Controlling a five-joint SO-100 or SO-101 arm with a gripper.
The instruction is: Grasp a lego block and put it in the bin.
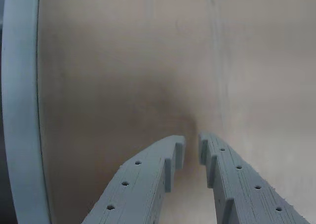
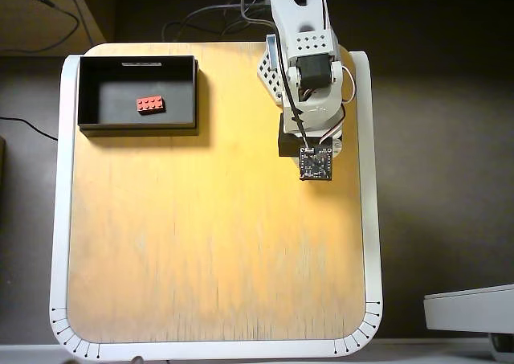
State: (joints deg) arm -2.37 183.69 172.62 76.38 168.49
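The red lego block [image 2: 150,104] lies flat on the dark floor of the black bin [image 2: 90,92], which stands at the table's back left in the overhead view. The arm [image 2: 309,67] is folded at the back right, well away from the bin; its fingertips are hidden under it there. In the wrist view my gripper [image 1: 191,147] hangs low over bare wood, its grey fingers [image 1: 148,179] almost touching, with nothing between them. Neither the block nor the bin shows in the wrist view.
The wooden table top [image 2: 209,235] has a raised white rim, which runs down the left of the wrist view [image 1: 19,110]. Cables [image 2: 209,22] lie behind the table. A pale device [image 2: 470,308] sits off the table at the lower right.
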